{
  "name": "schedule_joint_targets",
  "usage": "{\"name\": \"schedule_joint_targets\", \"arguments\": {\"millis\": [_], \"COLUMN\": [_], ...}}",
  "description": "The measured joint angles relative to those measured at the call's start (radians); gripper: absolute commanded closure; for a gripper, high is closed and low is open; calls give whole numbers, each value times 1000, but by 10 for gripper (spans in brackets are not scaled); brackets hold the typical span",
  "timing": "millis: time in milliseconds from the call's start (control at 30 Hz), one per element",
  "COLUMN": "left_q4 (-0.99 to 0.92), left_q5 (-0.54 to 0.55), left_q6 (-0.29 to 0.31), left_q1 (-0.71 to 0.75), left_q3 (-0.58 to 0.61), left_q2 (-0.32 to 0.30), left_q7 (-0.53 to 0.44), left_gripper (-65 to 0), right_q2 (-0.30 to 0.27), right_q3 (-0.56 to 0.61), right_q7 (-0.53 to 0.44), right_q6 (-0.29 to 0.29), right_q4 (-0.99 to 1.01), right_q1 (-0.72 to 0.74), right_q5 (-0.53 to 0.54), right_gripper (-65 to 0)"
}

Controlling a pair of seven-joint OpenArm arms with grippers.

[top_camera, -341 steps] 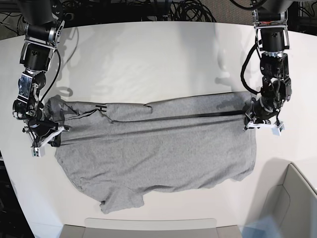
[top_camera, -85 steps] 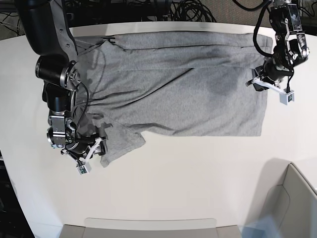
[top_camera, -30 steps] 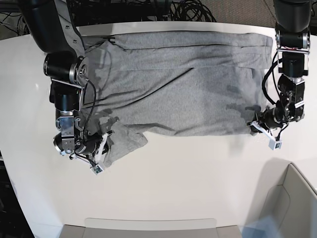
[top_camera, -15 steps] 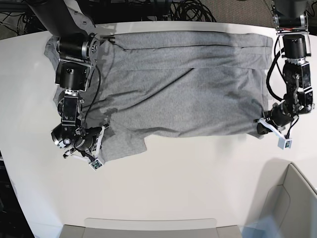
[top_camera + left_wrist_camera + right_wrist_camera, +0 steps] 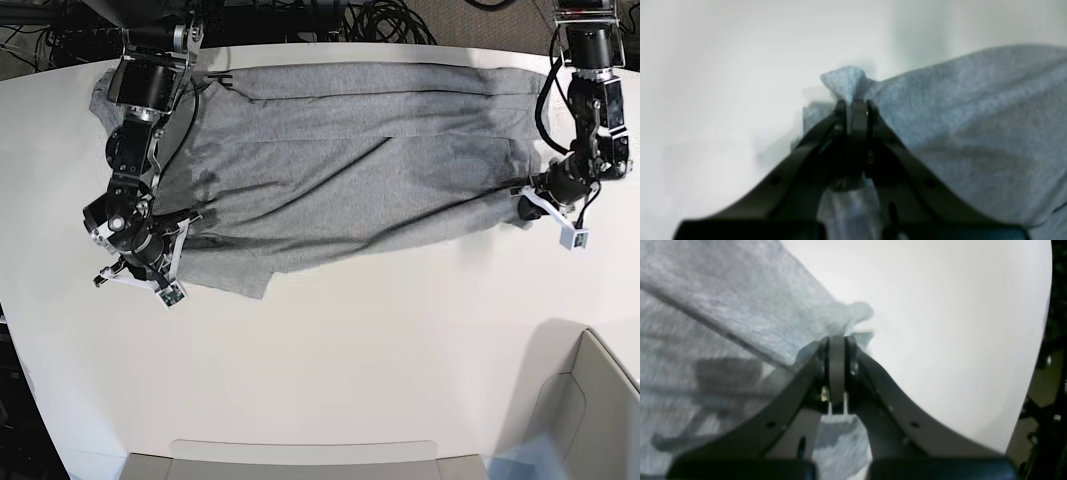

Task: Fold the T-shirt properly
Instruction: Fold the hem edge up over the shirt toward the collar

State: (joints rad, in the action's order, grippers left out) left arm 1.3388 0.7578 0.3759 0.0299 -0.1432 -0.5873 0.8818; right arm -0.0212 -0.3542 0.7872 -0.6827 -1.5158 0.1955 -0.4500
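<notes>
The heather-grey T-shirt (image 5: 350,150) lies wrinkled across the far half of the white table; its black lettering shows near the far left edge. My left gripper (image 5: 530,203), at the base view's right, is shut on the shirt's near right corner. In the left wrist view the gripper (image 5: 853,106) pinches a small peak of grey cloth (image 5: 845,81). My right gripper (image 5: 160,275), at the base view's left, is shut on the shirt's near left edge. In the right wrist view the gripper (image 5: 836,340) clamps a bunched bit of fabric (image 5: 853,315).
A beige bin (image 5: 600,400) stands at the near right corner and a flat tray edge (image 5: 300,455) runs along the near side. Black cables (image 5: 380,20) lie behind the table's far edge. Bare white table (image 5: 380,350) lies in front of the shirt.
Both grippers have moved toward the far side, still shut on the cloth. The shirt's near edge has been drawn back with them, and its lower left flap has pulled in.
</notes>
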Motion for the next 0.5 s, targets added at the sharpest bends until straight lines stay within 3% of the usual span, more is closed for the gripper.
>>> {"name": "schedule_joint_targets", "arguments": {"millis": [67,167,233,333,500], "left_q4": [68,142,173,201,219], "left_q5": [0,5,2,5,6], "left_q6": [-7,-77,-85,-83,-81], "left_q1": [50,102,132,167,229], "left_q3": [-43,-67,-66,-66,-68], "left_q2": [2,0,0,0,0], "left_q7": [7,-7,1,0,1], "left_gripper": [0,0,0,0,0], "right_q2": [2,6,5,5,2], "right_q3": [2,-19,-55,-110,-138], "right_q7": [2,2,2,66,79], "right_q6": [0,0,0,0,0], "right_q4": [-39,-100,-136,-155,-211], "right_q1": [-45,-85,-99,-114,-169], "right_q5": [2,19,68,68,80], "right_gripper": [0,0,0,0,0]}}
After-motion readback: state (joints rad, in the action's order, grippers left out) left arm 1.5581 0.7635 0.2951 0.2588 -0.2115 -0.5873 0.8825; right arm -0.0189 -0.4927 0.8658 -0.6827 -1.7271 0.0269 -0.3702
